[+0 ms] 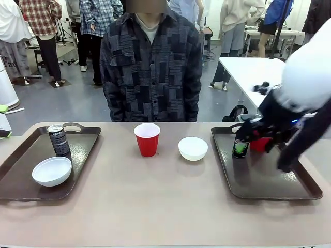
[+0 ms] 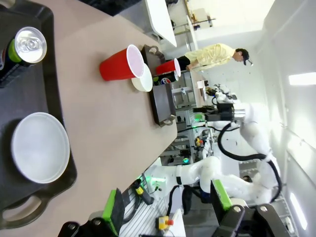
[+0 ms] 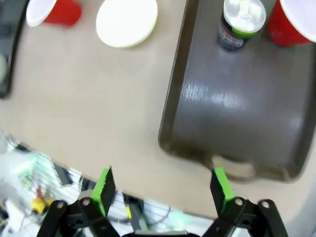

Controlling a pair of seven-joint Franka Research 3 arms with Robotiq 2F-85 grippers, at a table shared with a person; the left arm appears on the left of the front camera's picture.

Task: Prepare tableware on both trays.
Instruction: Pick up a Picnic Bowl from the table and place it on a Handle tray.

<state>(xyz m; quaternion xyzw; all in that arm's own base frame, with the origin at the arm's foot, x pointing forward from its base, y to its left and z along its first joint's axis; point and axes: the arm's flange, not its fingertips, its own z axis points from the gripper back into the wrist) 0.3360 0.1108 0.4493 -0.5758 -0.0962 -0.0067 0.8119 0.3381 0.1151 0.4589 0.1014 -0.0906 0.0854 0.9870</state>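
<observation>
Right gripper (image 3: pixel 162 183) stands wide and empty near the right tray (image 3: pixel 237 116); left gripper (image 2: pixel 168 200) likewise wide, empty.

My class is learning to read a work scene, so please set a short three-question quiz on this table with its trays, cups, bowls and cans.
1. True or false: the left tray holds a black-green can and a white bowl.
2. Which things stand on the bare table between the trays? A) a red cup and a second bowl; B) two cans; C) a fork.
3. What does the right hand hold?
Key: 1 true; 2 A; 3 nothing, it is open and empty.
</observation>
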